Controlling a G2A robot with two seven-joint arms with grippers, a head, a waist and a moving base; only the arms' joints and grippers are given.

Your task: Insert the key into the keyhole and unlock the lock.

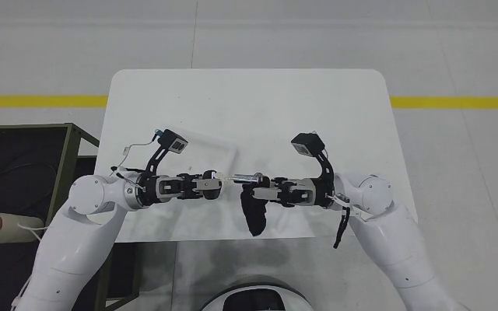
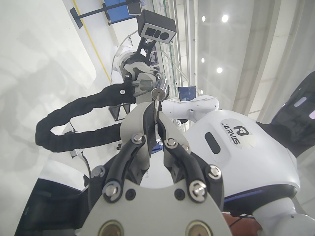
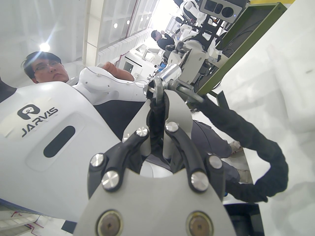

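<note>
We judge the task to be about midway. The left gripper [image 2: 156,114] is pinched narrow on the key [image 2: 156,104]; the right gripper [image 3: 158,100] is closed on the lock [image 3: 169,72], at the dark-covered part beside its metal body. Both are held in the air above the desk [image 1: 249,101], meeting between the two arms, and the black cable [image 3: 246,128] loops down below the right gripper.

Picking up and lining up look done. The key's tip sits at the keyhole [image 2: 158,92] and seems to touch or just enter it; we cannot tell how deep it goes. What is left, by our reading, is to push the key fully home, turn it, and free the cable end, which looks still seated in the lock body.

The left wrist view gives us the round face of the keyhole head-on, with the key blade running from the gripper straight up to it; this is the view we would trust for alignment. The right wrist view comes at the lock from its back side, with the shiny barrel pointing away toward the left gripper; it tells us about the right gripper's hold rather than the key. The top view adds the overall layout: the two grippers are nearly tip to tip and level, and the cable hangs toward the desk's near edge.
</note>
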